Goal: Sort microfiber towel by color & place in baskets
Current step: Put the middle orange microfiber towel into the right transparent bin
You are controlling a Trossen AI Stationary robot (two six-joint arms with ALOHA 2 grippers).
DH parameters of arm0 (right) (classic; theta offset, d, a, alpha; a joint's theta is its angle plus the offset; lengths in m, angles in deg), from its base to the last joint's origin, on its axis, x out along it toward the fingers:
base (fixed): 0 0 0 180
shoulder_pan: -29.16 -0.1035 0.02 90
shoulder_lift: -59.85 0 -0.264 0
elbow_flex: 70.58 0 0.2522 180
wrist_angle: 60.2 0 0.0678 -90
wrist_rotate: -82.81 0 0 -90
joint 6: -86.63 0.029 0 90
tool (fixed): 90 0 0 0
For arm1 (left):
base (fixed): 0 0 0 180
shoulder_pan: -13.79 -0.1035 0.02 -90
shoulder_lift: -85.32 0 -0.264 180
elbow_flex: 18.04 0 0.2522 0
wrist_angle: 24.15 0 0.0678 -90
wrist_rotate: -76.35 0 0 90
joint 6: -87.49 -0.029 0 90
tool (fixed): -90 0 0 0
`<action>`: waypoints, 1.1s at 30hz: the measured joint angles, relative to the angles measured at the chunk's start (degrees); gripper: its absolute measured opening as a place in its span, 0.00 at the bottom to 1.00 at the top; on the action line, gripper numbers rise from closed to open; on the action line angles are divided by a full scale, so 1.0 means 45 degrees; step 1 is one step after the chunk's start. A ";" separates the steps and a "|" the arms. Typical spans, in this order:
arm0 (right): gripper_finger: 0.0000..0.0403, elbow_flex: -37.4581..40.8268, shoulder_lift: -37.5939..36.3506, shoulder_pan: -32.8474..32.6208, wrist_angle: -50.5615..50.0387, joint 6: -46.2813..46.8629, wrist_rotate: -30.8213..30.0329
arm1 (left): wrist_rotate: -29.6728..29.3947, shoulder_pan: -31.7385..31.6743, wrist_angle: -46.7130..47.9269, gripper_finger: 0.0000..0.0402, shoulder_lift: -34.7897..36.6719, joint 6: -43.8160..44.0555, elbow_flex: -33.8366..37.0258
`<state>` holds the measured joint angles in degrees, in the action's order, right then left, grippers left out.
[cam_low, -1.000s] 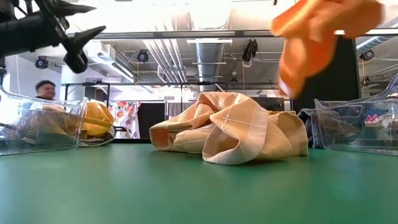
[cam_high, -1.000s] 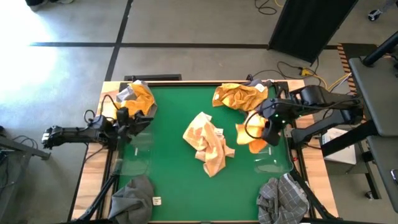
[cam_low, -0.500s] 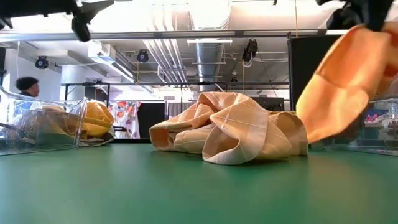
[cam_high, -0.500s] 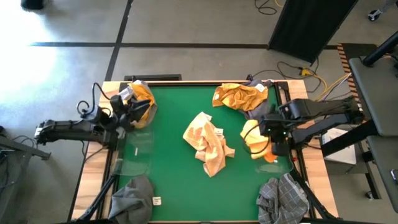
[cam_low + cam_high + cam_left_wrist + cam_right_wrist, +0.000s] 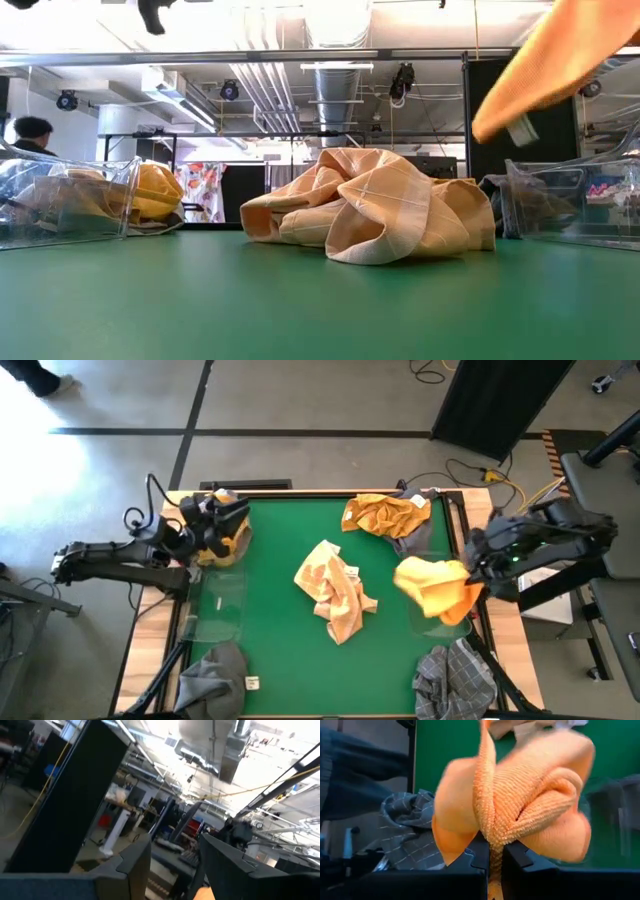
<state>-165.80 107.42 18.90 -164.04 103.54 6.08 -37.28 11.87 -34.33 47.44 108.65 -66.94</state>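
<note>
My right gripper (image 5: 492,856) is shut on an orange-yellow towel (image 5: 435,588), which is held high over the table's right side above a see-through basket (image 5: 445,622). The low view shows that towel (image 5: 560,60) at the picture's top right, with a small white tag (image 5: 520,130). My left gripper (image 5: 175,870) is open and empty; it points up into the room, above the orange towel that lies at the table's far left corner. A pale orange pile (image 5: 335,592) lies on the table's middle. My right gripper pinches a bunched fold (image 5: 492,837) of the orange-yellow towel between its two fingers, several layers together. The towel is lifted clear of the table and the basket. It bulges out past the fingertips and spreads toward the table's middle.
More orange towels (image 5: 385,515) lie at the far right corner. Grey towels sit at the near left (image 5: 215,675) and near right (image 5: 455,675) corners. Another see-through basket (image 5: 215,605) stands on the left side. A person (image 5: 30,130) shows in the room behind.
My right gripper dipped with the orange-yellow towel toward the right basket. It then rose and drew toward the table's right edge, and the towel swung up clear. My left gripper moved toward the far edge, rose and tipped upward.
</note>
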 joint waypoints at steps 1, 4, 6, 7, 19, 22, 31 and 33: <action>0.03 0.0095 -0.0282 0.0000 -0.0012 -0.0031 -0.0033 | 0.0004 0.0000 0.0005 0.39 -0.0168 -0.0079 -0.0232; 0.03 0.0332 -0.1143 0.0000 -0.0001 0.0052 -0.0101 | 0.0032 0.0000 0.0092 0.39 -0.0678 -0.0312 -0.0869; 0.03 0.0513 -0.1748 0.0000 0.0013 0.0593 -0.0264 | 0.0032 0.0000 0.0219 0.39 -0.1008 -0.0356 -0.1215; 0.03 0.0643 -0.2082 0.0000 0.0017 0.0920 -0.0327 | 0.0033 0.0000 0.0211 0.39 -0.1167 -0.0432 -0.1370; 0.03 0.4201 -0.1978 0.0005 0.0069 0.1835 -0.1633 | 0.0042 0.0000 0.0758 0.39 -0.2750 -0.0720 -0.2947; 0.03 0.4905 -0.0736 0.0005 0.0018 0.1779 -0.1649 | 0.0043 0.0000 0.1766 0.39 -0.3037 -0.1027 -0.3608; 0.03 0.5281 0.2934 0.0034 0.1062 0.2751 -0.2995 | 0.0052 0.0000 0.4965 0.39 -0.3694 -0.1633 -0.6006; 0.03 0.5289 0.3371 0.0039 0.1482 0.3856 -0.3076 | 0.0069 0.0000 0.5874 0.39 -0.3750 -0.1648 -0.6551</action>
<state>-141.99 122.59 19.08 -157.37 120.89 -7.76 -36.97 11.87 -7.90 30.57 101.23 -96.42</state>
